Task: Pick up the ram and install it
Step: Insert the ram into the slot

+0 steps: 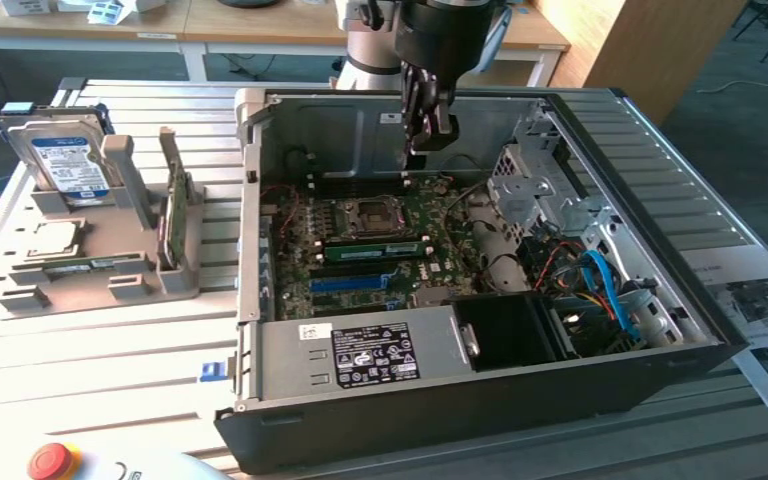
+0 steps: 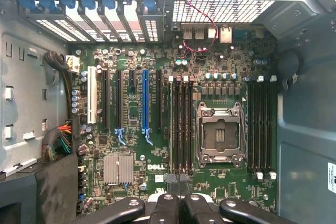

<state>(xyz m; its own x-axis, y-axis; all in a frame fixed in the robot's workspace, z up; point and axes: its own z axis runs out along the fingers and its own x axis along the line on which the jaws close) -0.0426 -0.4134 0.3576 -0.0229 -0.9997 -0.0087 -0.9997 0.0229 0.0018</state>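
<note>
- Exterior view: black gripper (image 1: 427,135), fingers pressed together on nothing, hangs upper centre over the open black computer case (image 1: 491,420). A thin green ram stick (image 1: 376,250) sits mid-frame on the motherboard.
- Wrist view: the closed gripper (image 2: 178,180) is at bottom centre, above the green motherboard (image 2: 220,182) and its dark memory slots (image 2: 181,129).

The motherboard (image 2: 220,183) carries the white word "DELL" (image 2: 156,167), close beside the tips of the pincer (image 2: 178,178). The power supply label (image 1: 375,354), well apart from the pincer, seems densely printed, but is too small to read.
</note>
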